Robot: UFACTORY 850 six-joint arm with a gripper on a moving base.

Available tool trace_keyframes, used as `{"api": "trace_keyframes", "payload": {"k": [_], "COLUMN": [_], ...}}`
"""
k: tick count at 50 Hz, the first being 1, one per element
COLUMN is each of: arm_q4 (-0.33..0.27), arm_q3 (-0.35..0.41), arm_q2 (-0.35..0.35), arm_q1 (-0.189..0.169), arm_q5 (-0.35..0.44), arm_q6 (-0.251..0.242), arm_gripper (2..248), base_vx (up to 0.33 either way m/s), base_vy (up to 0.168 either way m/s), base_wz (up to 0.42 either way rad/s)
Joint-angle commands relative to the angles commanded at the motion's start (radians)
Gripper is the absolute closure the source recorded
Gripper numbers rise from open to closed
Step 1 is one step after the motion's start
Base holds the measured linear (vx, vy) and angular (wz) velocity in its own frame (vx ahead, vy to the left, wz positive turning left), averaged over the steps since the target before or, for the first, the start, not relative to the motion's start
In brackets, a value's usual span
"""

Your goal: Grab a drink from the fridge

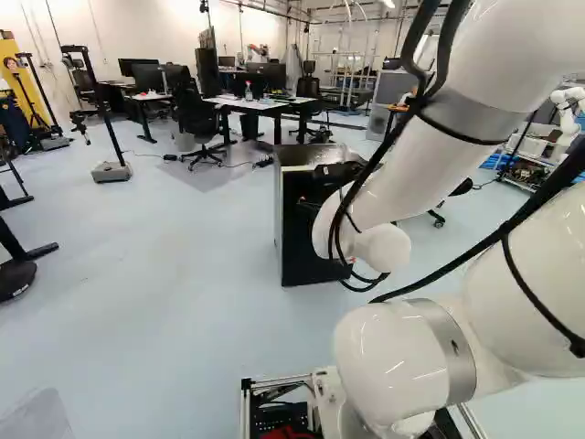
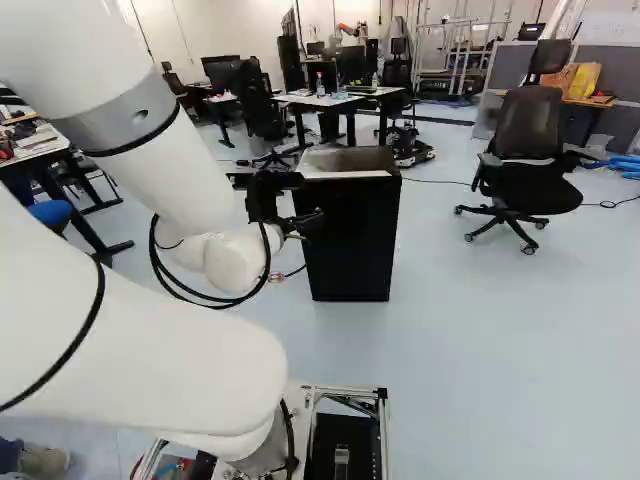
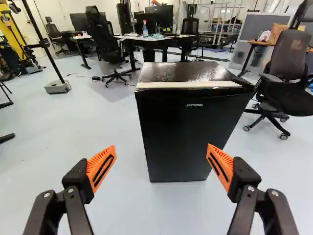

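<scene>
In the right base view my gripper (image 2: 303,222) is up at the near side of the small black fridge (image 2: 352,245), overlapping its edge; whether they touch I cannot tell. Seen from the wrist, the gripper (image 3: 161,147) stands wide open, orange pads apart and nothing between them, with the black fridge (image 3: 188,132) upright ahead. Its door is closed, so the inside is hidden. A pale strip (image 3: 188,85) runs along the top's front edge. The left base view shows the fridge (image 1: 302,247) partly behind my arm.
An office chair (image 2: 528,150) stands to the right of the fridge. Behind are desks (image 2: 335,100) with monitors and another chair (image 1: 196,119). A stand on a grey base (image 1: 111,172) is at the left. Another robot (image 1: 569,110) shows at the left base view's right edge.
</scene>
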Motion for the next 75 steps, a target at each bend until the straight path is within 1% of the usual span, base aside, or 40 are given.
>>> {"api": "trace_keyframes", "payload": {"k": [75], "arm_q4": [0.0], "arm_q3": [0.0], "arm_q2": [0.0], "arm_q1": [0.0], "arm_q5": [0.0], "arm_q6": [0.0], "arm_gripper": [3], "base_vx": [0.041], "base_vy": [0.043], "base_wz": [-0.009]}}
